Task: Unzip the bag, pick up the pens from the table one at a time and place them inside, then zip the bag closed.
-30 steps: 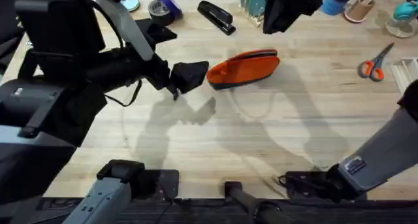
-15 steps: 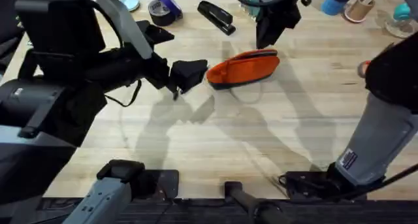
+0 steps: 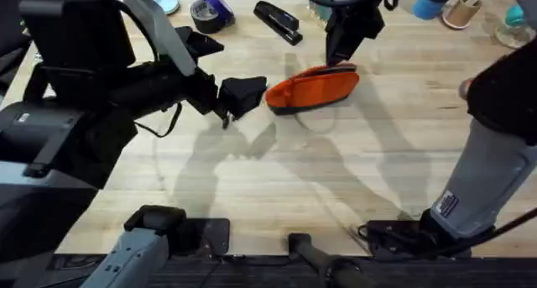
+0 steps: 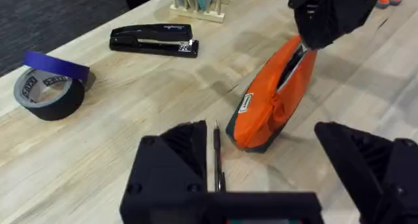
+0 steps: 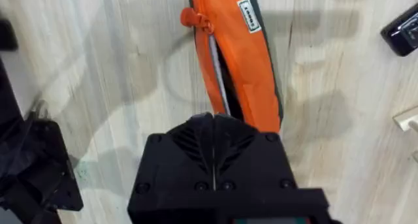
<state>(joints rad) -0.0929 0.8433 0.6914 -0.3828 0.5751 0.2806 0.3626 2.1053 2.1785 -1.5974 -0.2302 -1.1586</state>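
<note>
The orange bag (image 3: 312,86) lies on the table (image 3: 277,179), its zipper line partly gaping (image 5: 222,87). My right gripper (image 3: 342,49) hangs over the bag's right end, and its fingers (image 5: 212,142) are shut together right above the zipper; anything between them is hidden. My left gripper (image 3: 243,96) is at the bag's left end, open wide (image 4: 261,136), with the bag's near end beyond its fingers. A thin black pen (image 4: 216,155) rests on the wood beside the left finger (image 4: 176,152).
A black stapler (image 3: 277,21) and a roll of dark tape (image 3: 210,13) sit at the back. Cups and holders (image 3: 457,11) crowd the back right corner. My right arm (image 3: 495,137) crosses the right side of the table.
My right gripper has come down and slightly left toward the bag's right end. The left arm and the bag have not moved.
</note>
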